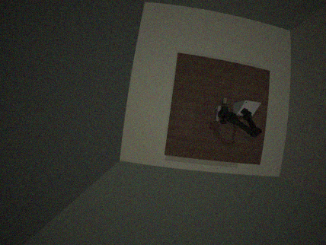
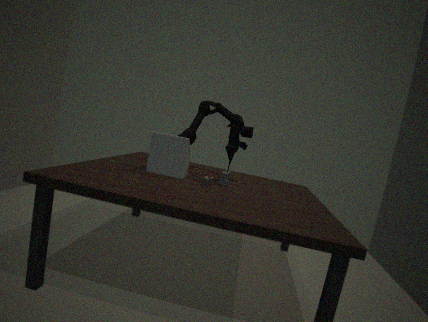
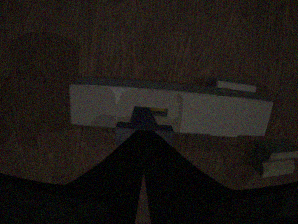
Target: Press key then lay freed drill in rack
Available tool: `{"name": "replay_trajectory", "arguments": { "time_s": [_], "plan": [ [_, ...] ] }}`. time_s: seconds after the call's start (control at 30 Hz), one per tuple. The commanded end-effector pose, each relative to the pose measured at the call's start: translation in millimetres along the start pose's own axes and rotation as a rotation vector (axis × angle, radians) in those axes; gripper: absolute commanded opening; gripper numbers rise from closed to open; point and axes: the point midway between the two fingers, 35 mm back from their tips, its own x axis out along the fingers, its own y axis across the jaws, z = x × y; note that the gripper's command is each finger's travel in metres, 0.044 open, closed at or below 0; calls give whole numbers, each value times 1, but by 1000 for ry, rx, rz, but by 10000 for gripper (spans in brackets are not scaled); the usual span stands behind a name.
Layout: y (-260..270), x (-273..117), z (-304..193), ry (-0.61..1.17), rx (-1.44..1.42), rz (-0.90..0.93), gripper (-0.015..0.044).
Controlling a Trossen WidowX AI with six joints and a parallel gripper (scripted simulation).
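Note:
A long pale block (image 3: 225,115) (image 1: 216,113) lies across the middle of the wrist view. A dark blue piece (image 3: 143,118) stands at its near edge, with a small yellow strip (image 3: 159,110) beside it; I cannot tell which is the key and which is the drill. My gripper (image 3: 144,137) (image 2: 229,170) is shut, with nothing seen between the fingers. Its tips are at the dark blue piece and cover its near part; contact cannot be told. A small pale stepped piece (image 3: 279,167), perhaps the rack, is at the right of the wrist view.
A large pale upright panel (image 2: 168,155) (image 1: 251,108) stands near the arm's base on the brown table (image 2: 260,215) (image 1: 194,84). A thin pale bar (image 3: 236,86) lies just behind the long block's right part. The views are dark and grainy.

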Motion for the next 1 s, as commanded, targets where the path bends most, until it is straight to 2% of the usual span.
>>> {"name": "replay_trajectory", "arguments": {
  "time_s": [0.0,0.97],
  "plan": [
    [2,13,-7,36,-1,7,0],
    [4,26,-8,36,-1,7,0]
  ]
}}
